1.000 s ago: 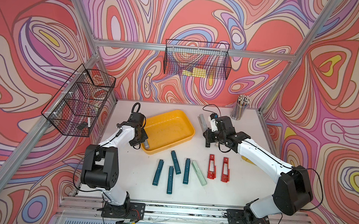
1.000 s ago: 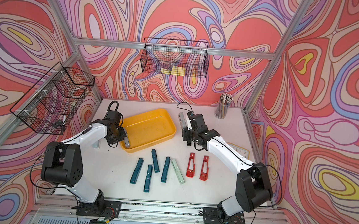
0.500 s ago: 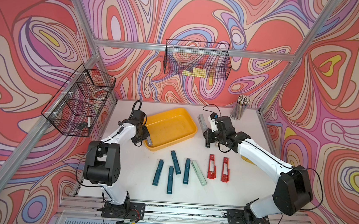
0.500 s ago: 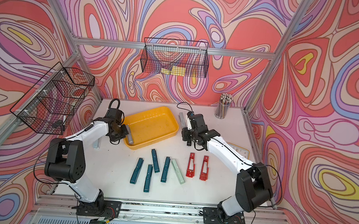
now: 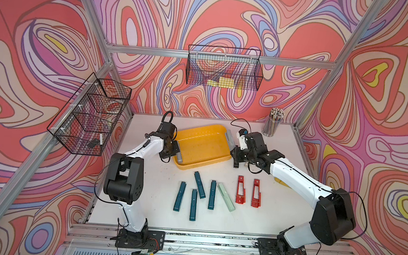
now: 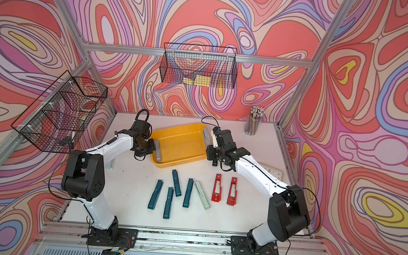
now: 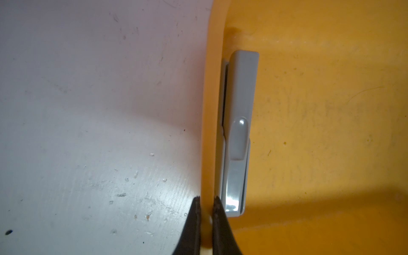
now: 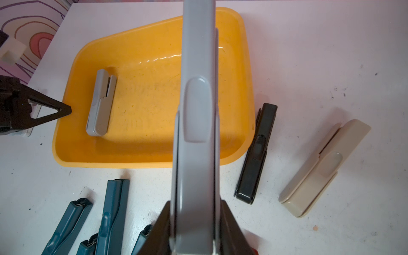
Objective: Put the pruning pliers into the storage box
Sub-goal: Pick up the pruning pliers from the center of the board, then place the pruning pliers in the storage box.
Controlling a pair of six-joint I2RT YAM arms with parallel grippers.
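Observation:
The yellow storage box point(image 5: 204, 145) lies at the middle back of the table, with one grey pruning plier point(image 5: 179, 154) inside along its left wall. My left gripper point(image 7: 207, 209) is shut on the box's left rim point(image 7: 209, 110), beside that plier point(image 7: 238, 132). My right gripper point(image 8: 195, 220) is shut on a second grey plier point(image 8: 196, 132), held at the box's right end point(image 6: 206, 138). Several teal pliers point(image 5: 199, 184), a mint one point(image 5: 226, 197) and two red ones point(image 5: 240, 192) lie in front of the box. Black point(image 8: 256, 152) and beige point(image 8: 324, 167) pliers lie beneath the right arm.
A black wire basket point(image 5: 91, 121) hangs on the left wall and another point(image 5: 223, 70) on the back wall. A cup of pencils point(image 5: 273, 123) stands at the back right. A small yellow clock point(image 6: 272, 173) lies half hidden under the right arm.
My left gripper has dragged the storage box to the right and a little back, toward the right gripper. The grey plier inside went with it. The right arm has stayed still.

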